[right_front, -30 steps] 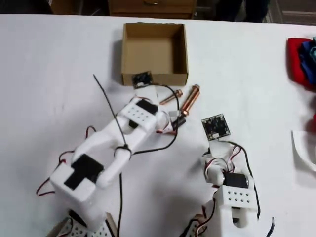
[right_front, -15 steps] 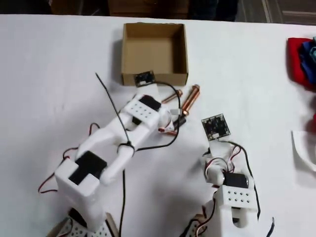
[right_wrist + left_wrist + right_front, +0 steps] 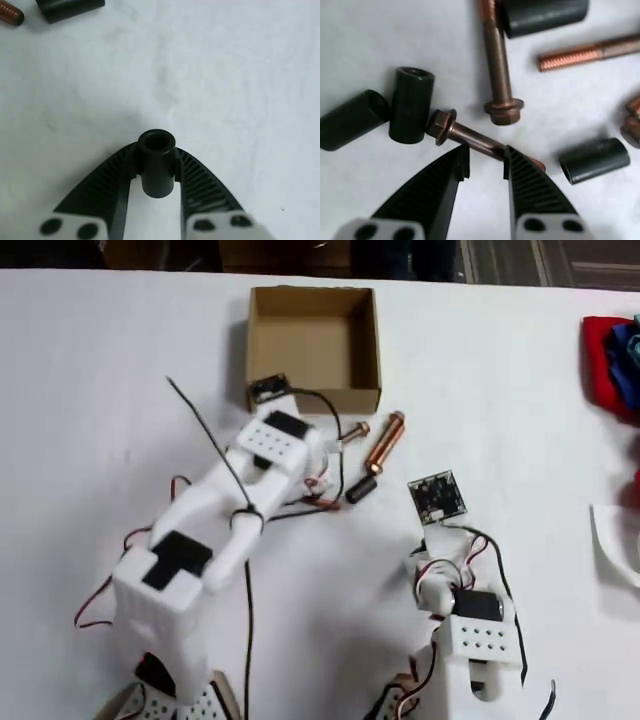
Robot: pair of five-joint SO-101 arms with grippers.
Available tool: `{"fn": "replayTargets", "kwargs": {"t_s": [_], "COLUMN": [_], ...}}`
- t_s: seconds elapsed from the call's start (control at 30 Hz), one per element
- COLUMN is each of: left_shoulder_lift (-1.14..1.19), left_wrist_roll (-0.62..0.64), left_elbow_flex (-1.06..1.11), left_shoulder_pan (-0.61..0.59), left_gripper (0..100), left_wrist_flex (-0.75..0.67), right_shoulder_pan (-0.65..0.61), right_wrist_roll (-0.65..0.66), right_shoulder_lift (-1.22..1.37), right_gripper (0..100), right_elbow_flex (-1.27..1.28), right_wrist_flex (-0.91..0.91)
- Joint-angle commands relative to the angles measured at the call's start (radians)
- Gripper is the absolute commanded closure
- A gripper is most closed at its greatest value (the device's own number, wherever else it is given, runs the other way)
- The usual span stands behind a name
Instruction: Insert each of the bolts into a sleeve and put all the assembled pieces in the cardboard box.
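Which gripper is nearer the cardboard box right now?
Left. The left gripper sits just in front of the cardboard box, among the bolts; the right gripper, holding a sleeve, is farther off.

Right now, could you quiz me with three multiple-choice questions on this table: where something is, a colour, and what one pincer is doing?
1. Where is the cardboard box? A) in a pincer B) on the white table C) on red cloth
2. The sleeves are: A) black B) red C) white
3. The right pincer is: A) open, empty B) shut on a bolt C) shut on a sleeve
Answers: 1B, it rests on bare tabletop; 2A, all look black; 3C, it clamps one sleeve.
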Motion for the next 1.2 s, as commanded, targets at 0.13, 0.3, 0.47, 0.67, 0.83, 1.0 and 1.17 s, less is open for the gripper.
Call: {"fn": "replayTargets", "kwargs": {"t_s": [0.13, 0.3, 0.47, 0.67, 0.83, 1.0, 1.17], "left_shoulder_lift": [0.146, 0.253, 0.330, 0.422, 0.485, 0.485, 0.470], "left_wrist_roll": [0.084, 0.083, 0.083, 0.008, -0.281, -0.451, -0.611], "left_elbow_flex": [-0.157, -0.249, -0.401, -0.545, -0.607, -0.608, -0.615], "left_shoulder_pan": [-0.041, -0.043, -0.043, -0.052, -0.091, -0.115, -0.071], "left_gripper": [87, 87, 87, 87, 88, 98, 97], "left_wrist_flex": [0.141, 0.265, 0.471, 0.568, 0.575, 0.577, 0.578], "right_shoulder_pan": [-0.007, -0.005, -0.005, -0.005, -0.005, -0.004, -0.004], "right_wrist_roll": [-0.008, -0.008, -0.008, -0.008, -0.008, -0.008, -0.008], "right_shoulder_lift": [-0.021, -0.021, -0.021, -0.021, -0.021, -0.021, -0.021], "right_gripper": [97.8, 97.8, 97.8, 97.8, 97.8, 97.8, 97.8], "right_elbow_flex": [-0.005, -0.005, -0.005, -0.005, -0.005, -0.005, -0.005], "right_wrist_flex": [-0.013, -0.013, -0.015, -0.015, -0.013, -0.013, -0.015]}}
